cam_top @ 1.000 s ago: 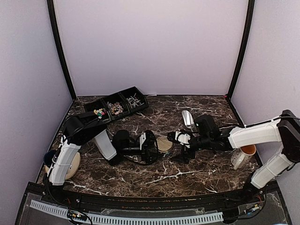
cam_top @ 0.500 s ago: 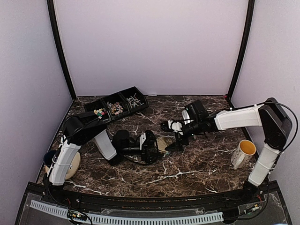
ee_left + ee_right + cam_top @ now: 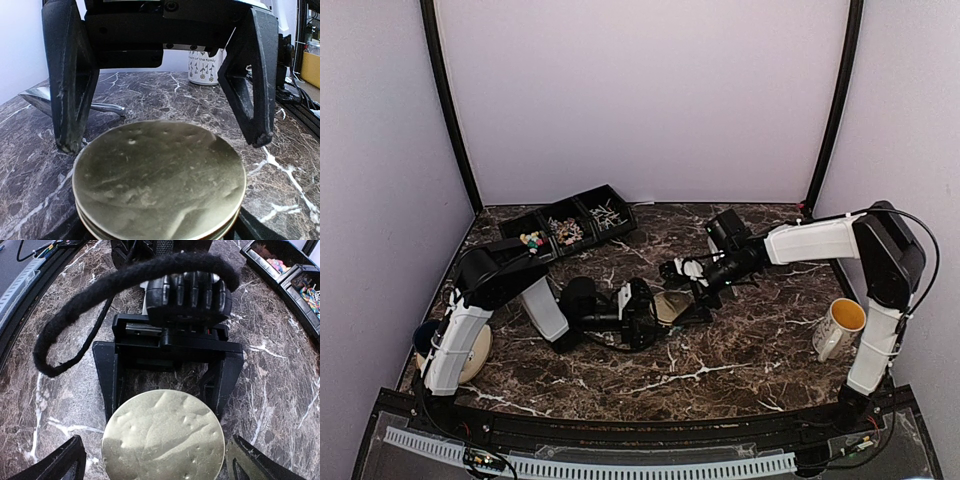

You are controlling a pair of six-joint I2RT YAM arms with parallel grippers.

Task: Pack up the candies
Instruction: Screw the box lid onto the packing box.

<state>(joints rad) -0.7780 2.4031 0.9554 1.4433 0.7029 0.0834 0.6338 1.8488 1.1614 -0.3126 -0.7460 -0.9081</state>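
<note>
While my left gripper (image 3: 164, 142) lies low on the marble worktop (image 3: 750, 350) near its middle, its two fingers (image 3: 70, 100) stand spread on either side of the round gold tin (image 3: 160, 175). They are close to its rim and, as far as I can see, holding it. My right gripper (image 3: 155, 442) hangs over the same tin from the opposite side, the arm reaching in from the right edge. Its fingers (image 3: 55, 465) are spread wide too, one past each side of the lid, and they grip nothing. The candies (image 3: 565, 230) sit in the black divided tray (image 3: 625, 208) at the far left corner, well apart from the tin: coloured pieces in the leftmost and middle compartments, whitish ones in the right one. A metal scoop (image 3: 45, 97) lies on the worktop just beyond the tin, toward the far edge. A white mug (image 3: 840, 325) with a yellow inside stands near the right edge
</note>
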